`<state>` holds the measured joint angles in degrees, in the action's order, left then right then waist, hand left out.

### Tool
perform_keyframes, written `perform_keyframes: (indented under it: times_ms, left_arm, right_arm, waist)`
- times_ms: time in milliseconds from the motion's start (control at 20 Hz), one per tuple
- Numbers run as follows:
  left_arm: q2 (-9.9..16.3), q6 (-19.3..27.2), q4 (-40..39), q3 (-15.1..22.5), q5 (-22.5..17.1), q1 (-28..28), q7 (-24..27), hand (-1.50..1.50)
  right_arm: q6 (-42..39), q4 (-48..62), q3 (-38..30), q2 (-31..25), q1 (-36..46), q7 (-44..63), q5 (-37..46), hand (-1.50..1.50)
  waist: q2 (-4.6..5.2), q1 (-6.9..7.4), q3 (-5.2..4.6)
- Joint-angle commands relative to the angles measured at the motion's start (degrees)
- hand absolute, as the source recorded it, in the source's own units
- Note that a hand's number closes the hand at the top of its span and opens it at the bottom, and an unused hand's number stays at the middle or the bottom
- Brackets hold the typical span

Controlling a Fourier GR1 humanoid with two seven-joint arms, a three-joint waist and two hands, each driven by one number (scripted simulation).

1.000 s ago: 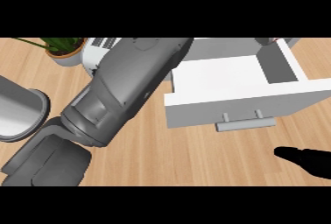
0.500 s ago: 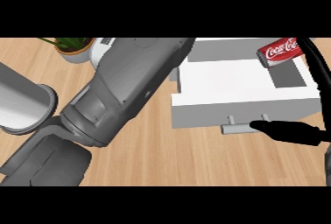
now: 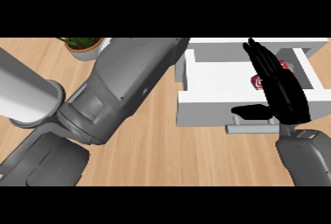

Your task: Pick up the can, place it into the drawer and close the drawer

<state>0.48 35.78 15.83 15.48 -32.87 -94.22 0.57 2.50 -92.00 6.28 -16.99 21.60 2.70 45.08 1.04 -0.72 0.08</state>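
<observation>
Whereas it gripped the can before, the right hand hovers above, fingers straight.

The counter looks like light wood, with plank grain running through it and a smooth, fairly matt finish. The drawer at the upper right is plain white, smooth and matt, kind of like painted board, with a grey metal-looking bar handle. The right hand is black with a slight plastic sheen. The big forearm across the middle is grey, smooth, dull like moulded plastic or brushed metal. The can shows a glossy red printed surface. At the upper left, the plant pot seems a matt light grey-white with an orange-brown rim.
</observation>
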Motion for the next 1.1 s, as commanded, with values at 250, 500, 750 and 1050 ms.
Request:
perform_keyframes:
  times_ms: [250, 500, 750, 1050]
  left_arm:
    - [2.5, -0.5, 1.3, -0.5, 1.8, 0.0, -2.9, -1.50]
    - [5.1, -2.5, 5.3, -0.8, 2.1, 5.0, -2.6, -1.50]
    - [9.1, -6.0, 7.2, -0.9, 2.4, 8.4, -3.3, -1.50]
    - [8.8, -3.7, 12.9, 0.9, 3.8, 10.5, -7.6, -1.50]
  right_arm:
    - [11.8, 22.8, 3.1, 6.5, 10.3, -2.5, 11.6, -1.50]
    - [19.0, 36.2, -1.4, 7.1, 17.9, -4.1, 13.4, -1.50]
    - [30.0, 47.3, -4.1, 8.8, 22.7, -5.2, 16.1, -1.50]
    - [32.3, 58.9, -7.9, 7.1, 34.0, -5.5, 16.3, -1.50]
  waist:
    - [-0.48, 1.41, -0.01]
    - [-0.66, 2.85, -0.05]
    - [-0.24, 3.72, -0.03]
    - [-0.49, 5.08, -0.04]
